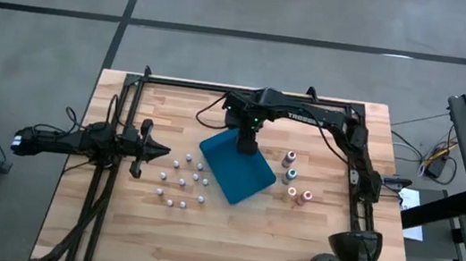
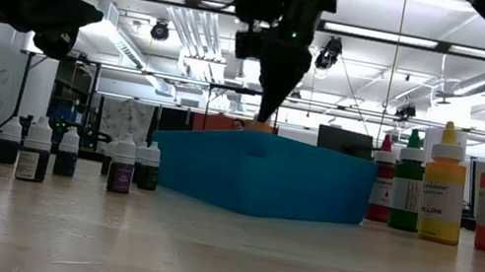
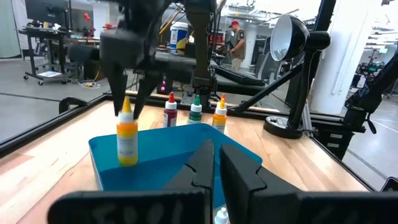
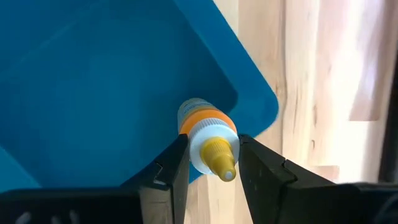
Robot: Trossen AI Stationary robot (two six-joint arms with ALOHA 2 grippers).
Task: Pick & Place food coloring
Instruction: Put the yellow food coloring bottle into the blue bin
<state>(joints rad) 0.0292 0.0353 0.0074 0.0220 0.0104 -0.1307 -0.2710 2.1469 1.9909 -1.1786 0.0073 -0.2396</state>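
Small white-topped bottles (image 1: pixel 179 180) are standing at seven o'clock on the surface (image 1: pixel 228 238). The left end effector (image 1: pixel 161 149) is resting fully closed at nine o'clock. Beyond, the right end effector (image 4: pixel 210 163) is gripping a yellow-tipped bottle (image 4: pixel 208 142) over the blue tray (image 1: pixel 237 169) at centre. Four coloured-top bottles (image 1: pixel 293 177) are standing at three o'clock.

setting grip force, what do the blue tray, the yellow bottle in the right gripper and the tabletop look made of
Blue tray: likely moulded plastic, smooth with a soft sheen, rounded corners and rim.
Yellow bottle: seemingly squeezable plastic, with a paler ribbed collar and pointed yellow tip; the right gripper has its fingers either side of the collar.
Tabletop: wood, pale glued strips with visible grain, looks matte.
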